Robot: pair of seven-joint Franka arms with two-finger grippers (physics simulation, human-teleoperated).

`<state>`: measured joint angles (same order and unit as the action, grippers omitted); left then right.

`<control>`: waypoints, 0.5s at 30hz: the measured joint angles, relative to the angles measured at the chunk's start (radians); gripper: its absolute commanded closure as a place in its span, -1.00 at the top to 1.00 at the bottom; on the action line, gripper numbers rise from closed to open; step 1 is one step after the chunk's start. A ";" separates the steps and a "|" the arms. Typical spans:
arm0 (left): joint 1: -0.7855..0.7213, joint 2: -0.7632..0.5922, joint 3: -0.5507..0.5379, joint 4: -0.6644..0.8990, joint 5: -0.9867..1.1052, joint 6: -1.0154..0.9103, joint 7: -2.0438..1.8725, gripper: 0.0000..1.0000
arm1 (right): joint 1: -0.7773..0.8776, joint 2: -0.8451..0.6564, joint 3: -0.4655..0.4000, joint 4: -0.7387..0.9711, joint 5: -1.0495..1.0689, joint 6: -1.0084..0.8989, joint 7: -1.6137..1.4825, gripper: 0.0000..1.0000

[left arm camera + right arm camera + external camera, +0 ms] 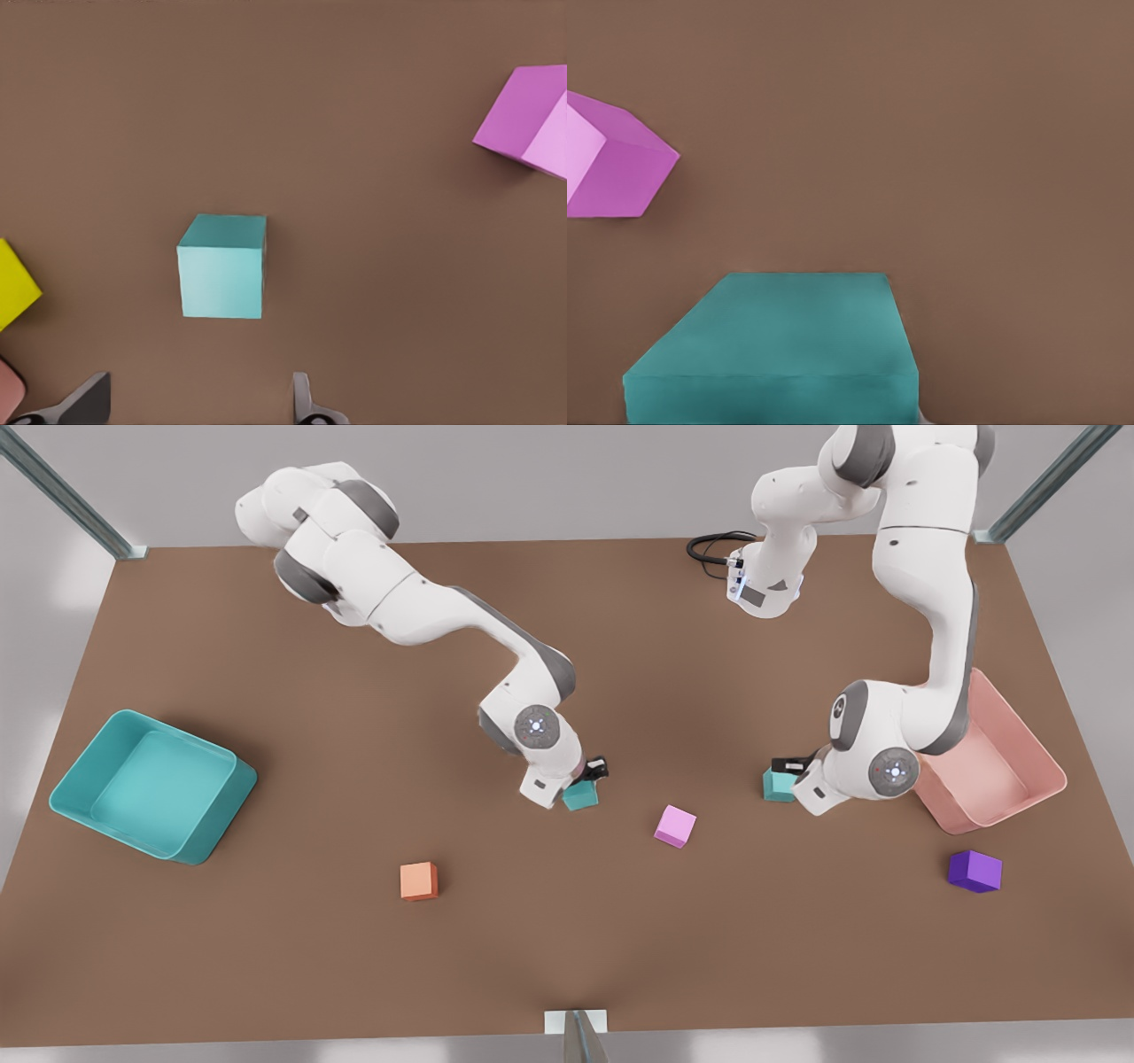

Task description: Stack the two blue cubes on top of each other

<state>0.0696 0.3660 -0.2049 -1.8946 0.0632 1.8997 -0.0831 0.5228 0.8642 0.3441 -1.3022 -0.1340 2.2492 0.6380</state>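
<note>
Right gripper (592,772) sits over the first teal cube (580,796), a matte block cropped in its wrist view; its grip cannot be told. Left gripper (199,382), spread wide, faces the second teal cube (221,266) without touching it.

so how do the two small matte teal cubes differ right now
The right-hand teal cube in the front view sits near the salmon-pink bin, ahead of the open left gripper. The left-hand teal cube sits mid-table, close under the right gripper. Both match in size and colour, unstacked.
</note>
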 measured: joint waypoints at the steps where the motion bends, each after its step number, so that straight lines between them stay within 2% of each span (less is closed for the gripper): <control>1: -0.004 0.002 0.001 -0.034 0.000 0.055 -0.003 1.00 | 0.033 0.018 -0.024 0.006 -0.017 0.022 0.042 0.20; 4: -0.008 0.006 0.020 -0.099 -0.001 0.181 -0.011 1.00 | 0.091 0.063 -0.083 0.017 -0.049 0.087 0.157 0.21; 6: -0.006 0.006 0.037 -0.130 -0.001 0.236 -0.016 1.00 | 0.105 0.091 -0.093 0.040 -0.060 0.119 0.224 0.35; 7: -0.004 0.006 0.045 -0.142 0.000 0.258 -0.018 1.00 | 0.109 0.103 -0.097 0.050 -0.066 0.130 0.257 1.00; 10: -0.006 0.014 0.052 -0.155 -0.001 0.304 -0.023 1.00 | 0.139 0.114 -0.132 0.064 -0.076 0.154 0.346 1.00; 15: -0.013 0.057 0.053 -0.157 -0.002 0.356 -0.029 1.00 | 0.139 0.075 -0.139 0.104 -0.078 0.169 0.464 1.00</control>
<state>0.0561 0.4227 -0.1518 -2.0512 0.0615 2.2553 -0.1125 0.6620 0.9391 0.2051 -1.1986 -0.2119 2.4181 1.1017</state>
